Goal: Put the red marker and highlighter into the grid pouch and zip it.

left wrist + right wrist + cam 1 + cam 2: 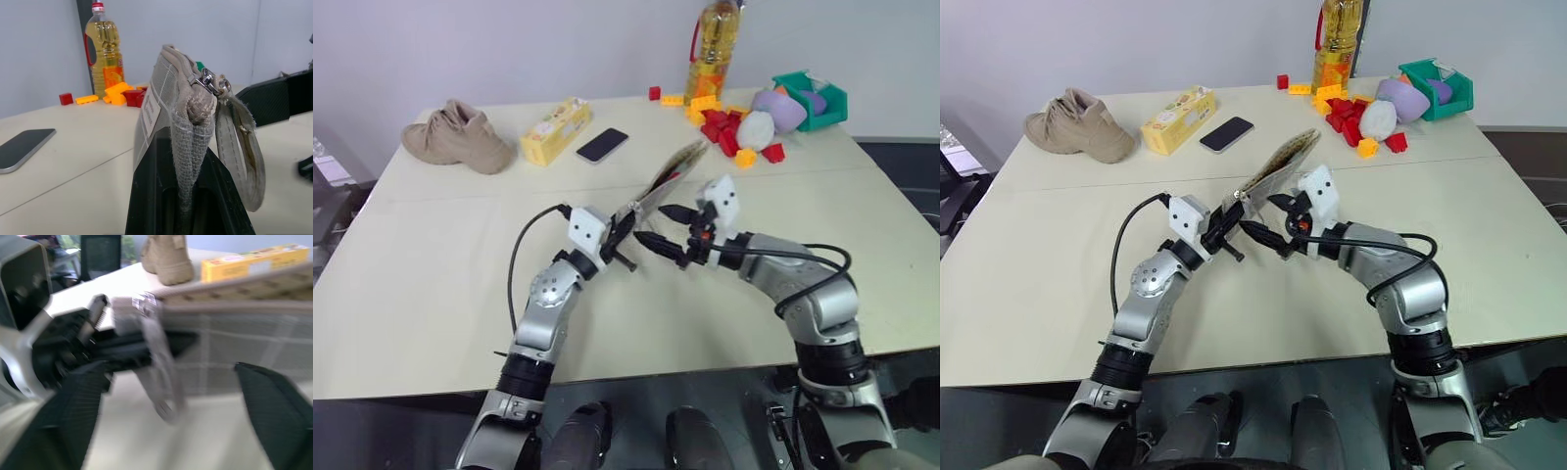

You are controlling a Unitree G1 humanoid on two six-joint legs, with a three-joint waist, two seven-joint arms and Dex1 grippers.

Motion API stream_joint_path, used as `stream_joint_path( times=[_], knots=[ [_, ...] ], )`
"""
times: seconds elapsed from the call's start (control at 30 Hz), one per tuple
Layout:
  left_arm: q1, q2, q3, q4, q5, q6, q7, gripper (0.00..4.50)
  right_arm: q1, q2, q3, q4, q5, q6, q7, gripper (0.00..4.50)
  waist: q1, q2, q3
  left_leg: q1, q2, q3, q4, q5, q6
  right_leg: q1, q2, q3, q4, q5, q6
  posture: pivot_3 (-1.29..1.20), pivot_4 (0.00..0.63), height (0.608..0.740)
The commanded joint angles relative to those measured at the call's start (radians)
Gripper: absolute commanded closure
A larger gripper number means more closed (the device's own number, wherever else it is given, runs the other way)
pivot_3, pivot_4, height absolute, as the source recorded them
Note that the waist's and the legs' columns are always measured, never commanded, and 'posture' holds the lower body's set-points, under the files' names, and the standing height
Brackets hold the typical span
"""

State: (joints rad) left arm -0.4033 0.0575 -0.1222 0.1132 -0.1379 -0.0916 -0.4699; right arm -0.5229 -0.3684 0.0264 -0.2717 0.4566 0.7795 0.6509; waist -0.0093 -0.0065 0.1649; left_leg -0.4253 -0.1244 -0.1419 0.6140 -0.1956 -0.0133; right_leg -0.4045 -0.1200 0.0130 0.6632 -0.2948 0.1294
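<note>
The grid pouch [672, 170] is held up off the table, slanting up and away from me, with my left gripper [625, 235] shut on its near end. Up close, the grey fabric end [188, 132] is pinched between the black fingers [146, 196]. The metal zipper pull [211, 81] and its pale cord loop [239, 152] hang at that end. My right gripper [664, 228] is open just right of the left one, its fingers [73, 401] spread either side of the hanging cord [161, 372]. Something red, likely the red marker, shows in the pouch's mouth; the highlighter is out of view.
Along the table's far side lie a tan shoe [455, 137], a yellow box [556, 130] and a black phone [602, 145]. At the far right are an oil bottle [713, 49], red and yellow toy blocks [724, 127], soft toys [773, 113] and a green bin [822, 98].
</note>
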Motion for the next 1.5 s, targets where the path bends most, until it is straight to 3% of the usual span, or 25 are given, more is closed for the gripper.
stream_joint_path(
  times=[0.03, 0.17, 0.4, 0.63, 0.8, 0.83, 0.93, 1.13, 1.17, 1.5],
  knots=[
    [-0.017, -0.001, -0.002, -0.029, 0.004, -0.020, 0.005, 4.50, -0.033, 0.012, -0.013, -0.030, 0.026, 0.000, -0.016, 2.53, -0.001, 0.000, 0.000, 0.000, 0.000, 0.000, 0.000, 0.000, 0.000, 0.000, 0.000, 0.000, 0.000, 0.000, 0.000, 0.00, 0.150, 0.740],
    [-0.010, 0.003, -0.005, -0.032, 0.006, -0.022, 0.006, 4.50, -0.040, 0.011, -0.014, -0.023, 0.031, -0.002, -0.023, 4.43, -0.002, 0.000, 0.000, 0.000, 0.000, 0.000, 0.000, 0.000, 0.000, 0.000, 0.000, 0.000, 0.000, 0.000, 0.000, 0.00, 0.150, 0.740],
    [0.000, 0.044, 0.007, -0.031, 0.015, -0.038, -0.008, 4.50, -0.102, -0.074, -0.094, 0.073, -0.024, -0.067, -0.064, 4.47, -0.001, 0.000, 0.000, 0.000, 0.000, 0.000, 0.000, 0.000, 0.000, 0.000, 0.000, 0.000, 0.000, 0.000, 0.000, 0.00, 0.150, 0.740],
    [0.036, 0.141, -0.009, -0.031, 0.040, -0.090, -0.074, 4.50, -0.211, -0.219, -0.200, 0.347, -0.142, -0.208, -0.151, 4.47, -0.001, 0.000, 0.000, 0.000, 0.000, 0.001, -0.001, 0.000, 0.000, 0.000, 0.000, 0.000, 0.000, 0.000, 0.000, 0.00, 0.150, 0.740],
    [0.065, 0.182, -0.011, -0.042, 0.019, -0.081, -0.122, 4.50, -0.181, -0.284, -0.190, 0.405, -0.164, -0.229, -0.110, 4.47, -0.005, 0.000, 0.000, 0.000, 0.000, 0.001, -0.001, 0.000, 0.000, -0.001, 0.000, 0.001, 0.000, 0.000, 0.000, 0.00, 0.150, 0.740],
    [0.073, 0.189, -0.008, -0.047, 0.007, -0.068, -0.135, 4.50, -0.157, -0.295, -0.189, 0.390, -0.148, -0.216, -0.079, 4.23, -0.004, 0.000, 0.000, 0.000, 0.000, 0.002, -0.001, 0.000, 0.000, -0.001, 0.000, 0.001, 0.000, 0.000, 0.000, 0.00, 0.150, 0.740],
    [0.086, 0.206, 0.013, -0.058, -0.025, -0.030, -0.149, 3.57, -0.074, -0.329, -0.190, 0.337, -0.100, -0.189, 0.016, 3.22, -0.002, 0.000, 0.000, 0.000, 0.000, 0.002, -0.001, 0.000, 0.000, -0.001, 0.000, 0.001, 0.000, 0.000, 0.000, 0.00, 0.150, 0.740],
    [0.150, 0.250, 0.081, -0.117, -0.067, 0.049, -0.130, 0.50, 0.121, -0.374, -0.219, 0.207, -0.036, -0.188, 0.138, 0.06, -0.002, 0.000, 0.000, 0.000, 0.000, 0.002, 0.000, 0.000, 0.001, 0.000, 0.000, 0.002, 0.000, 0.000, 0.000, 0.00, 0.150, 0.740],
    [0.178, 0.262, 0.106, -0.137, -0.084, 0.078, -0.121, 0.07, 0.160, -0.379, -0.223, 0.195, -0.038, -0.196, 0.146, 0.04, -0.003, 0.000, 0.000, 0.000, 0.000, 0.002, 0.000, 0.000, 0.001, 0.000, 0.000, 0.002, 0.000, 0.000, 0.000, 0.00, 0.150, 0.740],
    [0.399, 0.301, 0.304, -0.259, -0.164, 0.276, 0.007, 0.07, 0.283, -0.351, -0.278, 0.195, -0.022, -0.239, 0.136, 0.04, 0.004, 0.000, 0.000, 0.000, 0.001, 0.002, 0.000, -0.001, 0.001, 0.000, 0.000, 0.002, 0.000, 0.000, 0.000, 0.00, 0.150, 0.740]
  ],
)
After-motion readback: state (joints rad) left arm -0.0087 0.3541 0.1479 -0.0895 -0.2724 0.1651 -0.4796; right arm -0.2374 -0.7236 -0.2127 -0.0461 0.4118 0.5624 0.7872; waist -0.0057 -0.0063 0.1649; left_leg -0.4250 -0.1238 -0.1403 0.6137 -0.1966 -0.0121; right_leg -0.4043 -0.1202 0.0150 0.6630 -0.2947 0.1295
